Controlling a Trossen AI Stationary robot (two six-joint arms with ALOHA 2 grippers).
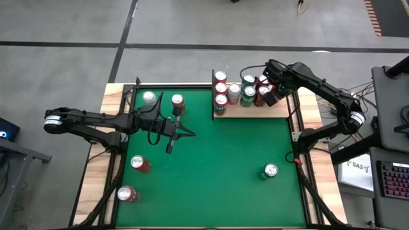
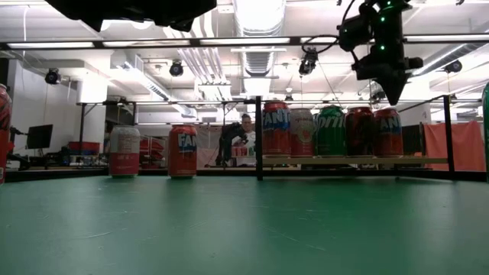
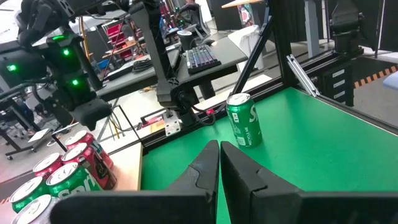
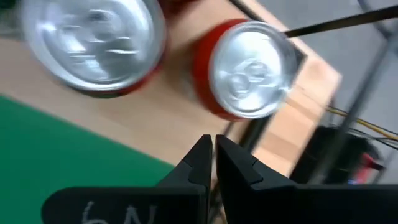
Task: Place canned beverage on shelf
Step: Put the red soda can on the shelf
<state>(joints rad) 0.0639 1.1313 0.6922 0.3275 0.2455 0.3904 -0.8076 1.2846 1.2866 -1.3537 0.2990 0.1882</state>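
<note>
**Both end effectors closed and empty; cans on shelf and counter**

The right end effector [image 1: 271, 99] hangs above the shelf [image 1: 268, 110] at the counter's [image 1: 217, 172] far right corner, fingers pressed together, holding nothing. At least eight cans [image 1: 248, 91] stand on the shelf. The left end effector [image 1: 189, 133] hovers over the green counter, also closed and empty. Five cans stand off the shelf: two [image 1: 177, 103] near the far edge, two [image 1: 139, 163] at the near left, one green [image 1: 270, 170] at the near right.
</note>
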